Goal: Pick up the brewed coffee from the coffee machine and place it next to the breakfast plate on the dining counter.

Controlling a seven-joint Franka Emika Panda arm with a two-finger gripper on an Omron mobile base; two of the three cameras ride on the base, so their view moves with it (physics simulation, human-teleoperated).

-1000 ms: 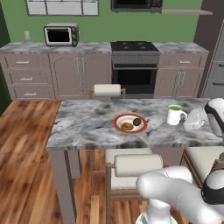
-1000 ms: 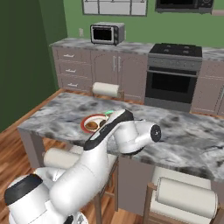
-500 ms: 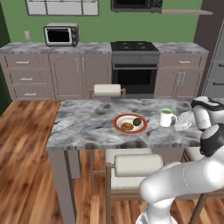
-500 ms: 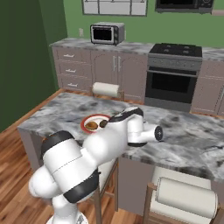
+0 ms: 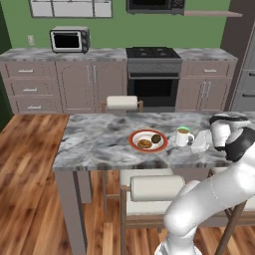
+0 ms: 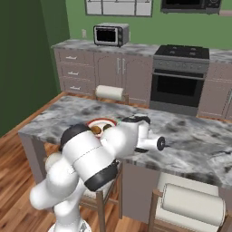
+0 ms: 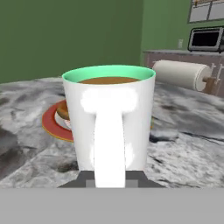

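The small white ceramic mug of brewed coffee (image 5: 184, 136) is held upright just above the long grey-white marbled stone surface (image 5: 94, 144), just to the right of the round white plate with a red rim (image 5: 148, 140), close beside it without visibly touching. In the hand view the mug (image 7: 109, 118) has a green-tinted rim, brown liquid filled near the top, and a white handle facing the camera and running down the middle of the wall. Behind it lies the red-rimmed plate (image 7: 54, 122) with a brown food piece at its edge; the left base view shows two brown pieces on the plate. The white two-finger end effector (image 5: 199, 143) sits level with the mug at its right side, at the handle. The end effector is clenched on the mug; the dark fingertips (image 7: 83, 178) show only at the mug's base.
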